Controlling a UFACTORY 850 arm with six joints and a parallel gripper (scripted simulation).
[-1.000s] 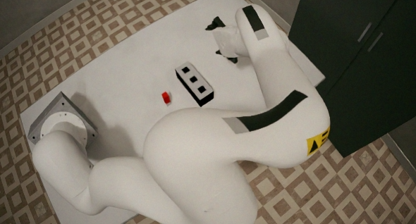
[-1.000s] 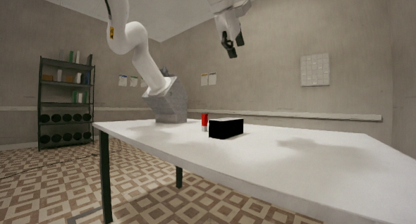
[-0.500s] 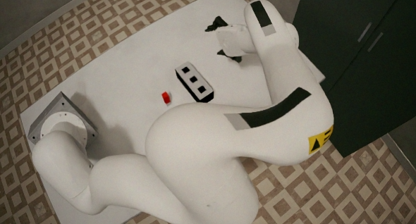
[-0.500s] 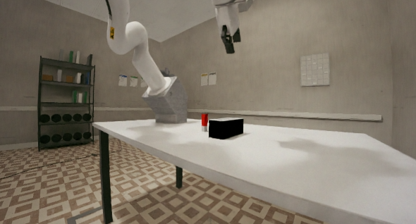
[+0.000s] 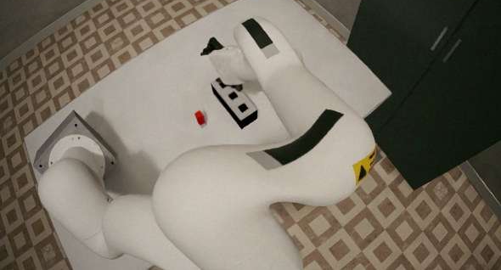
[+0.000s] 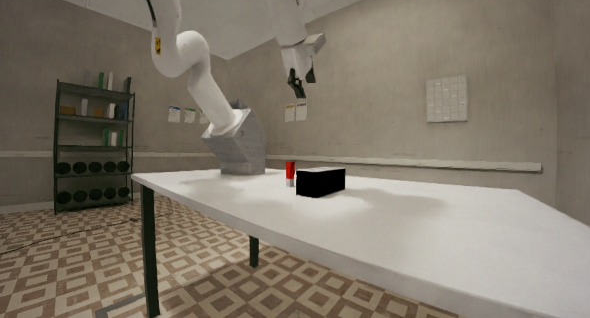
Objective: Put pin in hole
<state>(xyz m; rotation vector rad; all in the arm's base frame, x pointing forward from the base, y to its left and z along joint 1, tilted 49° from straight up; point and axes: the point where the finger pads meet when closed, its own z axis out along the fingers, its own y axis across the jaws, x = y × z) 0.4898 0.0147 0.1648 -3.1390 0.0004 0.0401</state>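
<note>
The pincer [image 6: 302, 81] hangs released and holds nothing, high above the black block [image 6: 320, 181] on the white bench [image 6: 450, 246]. The pin [image 6: 290, 173] stands upright, red end up, just beside the block, apart from it and outside its three holes

Far end of the block [image 5: 236, 103] hidden under the arm's wrist [image 5: 231, 64] (top view), upper arm links cut off by exterior frame
</note>
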